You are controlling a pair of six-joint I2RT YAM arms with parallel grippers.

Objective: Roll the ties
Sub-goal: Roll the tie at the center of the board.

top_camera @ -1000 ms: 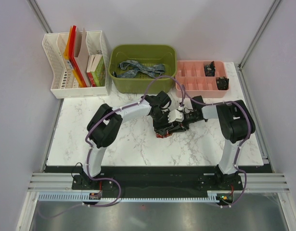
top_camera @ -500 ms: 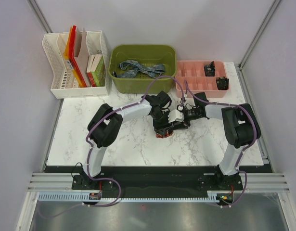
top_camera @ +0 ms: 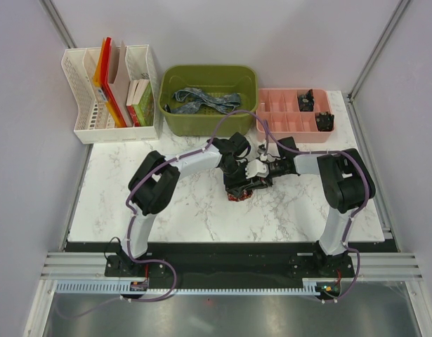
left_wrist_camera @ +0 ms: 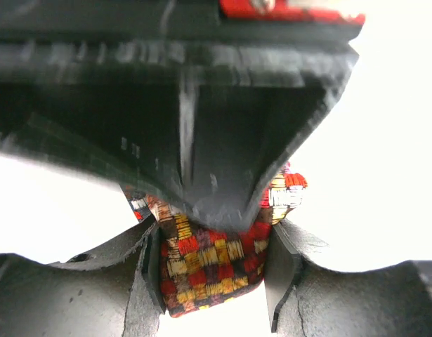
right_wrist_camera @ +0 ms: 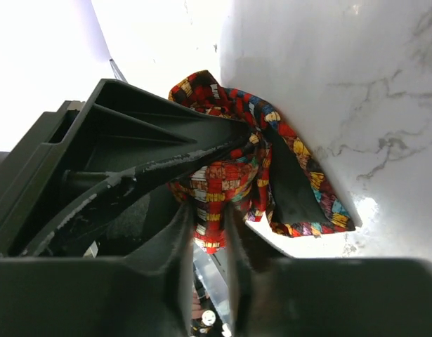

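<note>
A red, orange and dark patterned tie point(top_camera: 236, 196) lies bunched under both grippers at the table's middle. My left gripper point(top_camera: 238, 184) is shut on a fold of it; in the left wrist view the checked cloth point(left_wrist_camera: 212, 263) fills the gap between the fingers. My right gripper point(top_camera: 252, 170) meets it from the right and is shut on another fold point(right_wrist_camera: 210, 207) of the same tie, whose loose part point(right_wrist_camera: 300, 175) rests on the marble. A blue-grey patterned tie point(top_camera: 205, 100) lies loose in the green bin point(top_camera: 209, 125).
A white file rack point(top_camera: 112, 91) with books stands at the back left. A pink compartment tray point(top_camera: 286, 118) with small dark items stands at the back right. The marble table point(top_camera: 131, 210) has a dark front edge near the arm bases.
My right gripper has risen a little. The left arm and the tie bundle have stayed in place.
</note>
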